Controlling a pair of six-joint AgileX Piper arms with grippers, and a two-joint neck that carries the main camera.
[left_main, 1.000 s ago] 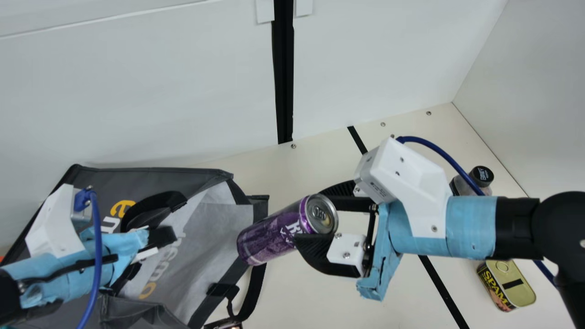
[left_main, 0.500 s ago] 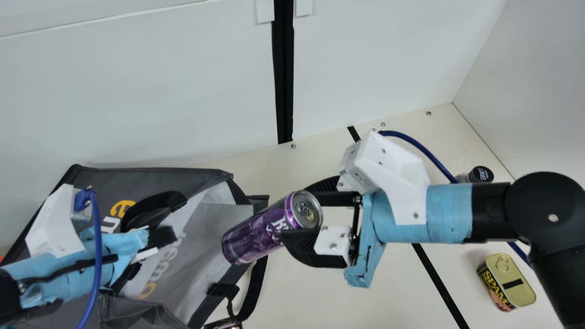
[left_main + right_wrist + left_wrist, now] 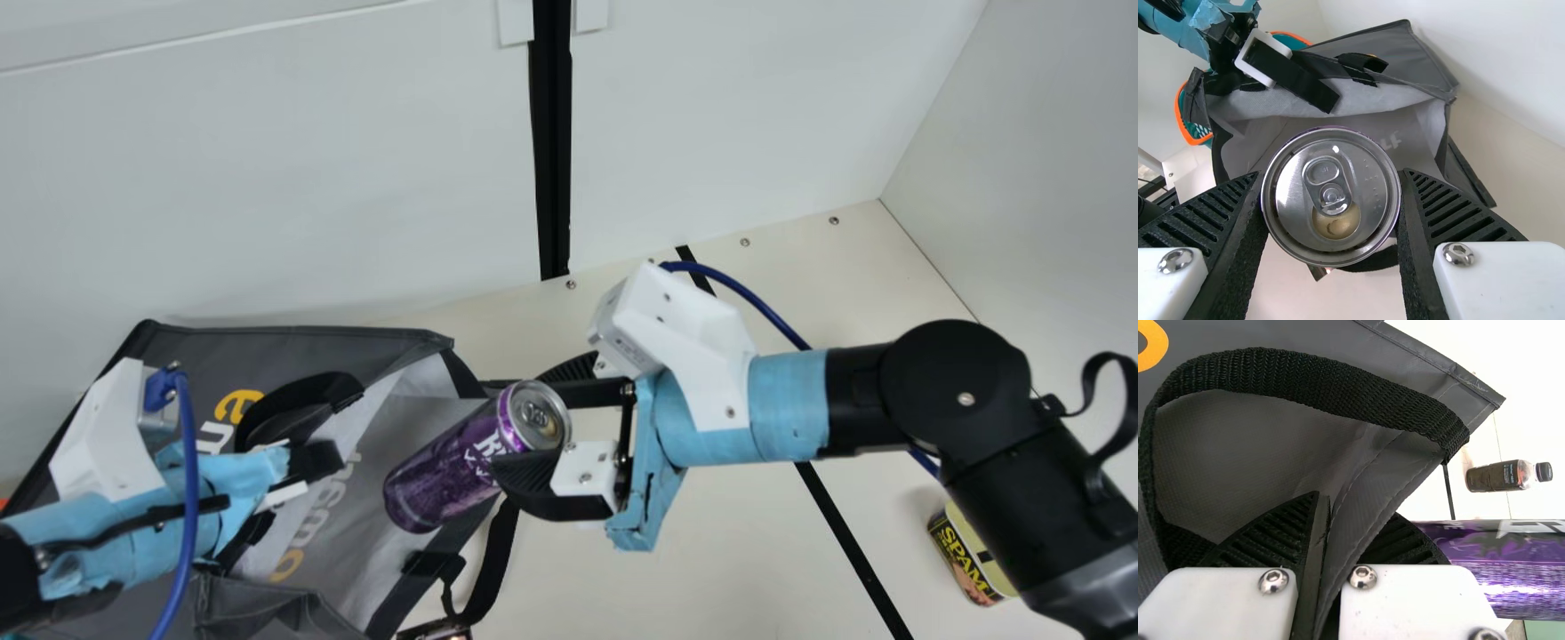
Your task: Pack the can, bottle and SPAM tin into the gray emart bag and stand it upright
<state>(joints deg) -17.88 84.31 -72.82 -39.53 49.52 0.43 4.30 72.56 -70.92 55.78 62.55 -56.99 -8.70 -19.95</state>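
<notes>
My left gripper (image 3: 313, 462) is at the gray bag (image 3: 338, 351); in the left wrist view this gripper (image 3: 1319, 510) is shut on a fold of the bag's cloth (image 3: 1358, 513) beside a black handle. The bag's pale lining shows through its mouth. My right gripper (image 3: 532, 427) is shut on the purple can (image 3: 444, 476) near its lid, the can slanting with its base over the bag's mouth. In the right wrist view the can lid (image 3: 1331, 193) lies between the gripper's fingers (image 3: 1331, 183). The SPAM tin (image 3: 965, 558) stands at right, partly behind the right arm. The dark bottle (image 3: 1495, 476) has a black cap.
White walls (image 3: 267, 178) rise behind the cream table (image 3: 693, 569). A black strap loop (image 3: 498, 569) of the bag hangs over the table, near a small dark object (image 3: 436, 630) at the bottom edge. A teal basket with an orange rim (image 3: 1183, 120) is beyond the bag.
My right gripper has carried the can leftward, from beside the bag to over its mouth. The right arm has come partly over the SPAM tin. The left arm has kept still.
</notes>
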